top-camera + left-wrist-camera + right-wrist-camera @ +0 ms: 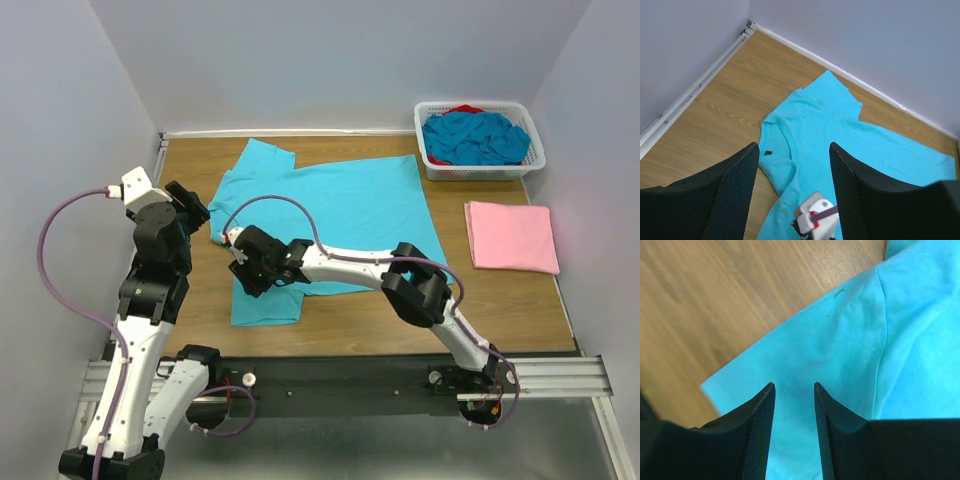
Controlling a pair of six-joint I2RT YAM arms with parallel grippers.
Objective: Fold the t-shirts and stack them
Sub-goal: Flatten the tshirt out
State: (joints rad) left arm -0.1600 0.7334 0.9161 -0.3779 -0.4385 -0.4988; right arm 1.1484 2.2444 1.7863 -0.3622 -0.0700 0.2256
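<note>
Your right pincer [792, 386] has its jaws only narrowly apart, with nothing visibly caught between them. Its tips hang over the near sleeve [266, 300] of the spread turquoise t-shirt [350, 200], just inside the sleeve's outer edge, and the shoulder seam runs off to one side in the wrist view. You cannot tell from these views whether the tips touch the cloth. Your left pincer [794, 147] is partly open and empty, poised above the worktop [340, 325] just beside the collar [771, 131], with the far sleeve [832, 90] beyond it. The relation to work from is this: the shirt lies flat with its long axis running across the worktop, collar toward the left arm and hem toward the right side. The 2 sleeves therefore stick out toward the near edge and toward the back wall. The near sleeve sits directly under the right pincer, so that arm is the nearer one for it, and the likely fold carries the sleeve away from you onto the body of the shirt. The collar and far sleeve fall to the left arm. Well apart on the right, 1 folded pink t-shirt [510, 235] looks to be the start of the stack. Behind it, the white lattice basket [485, 170] holds more turquoise t-shirts [475, 138] not yet folded.
</note>
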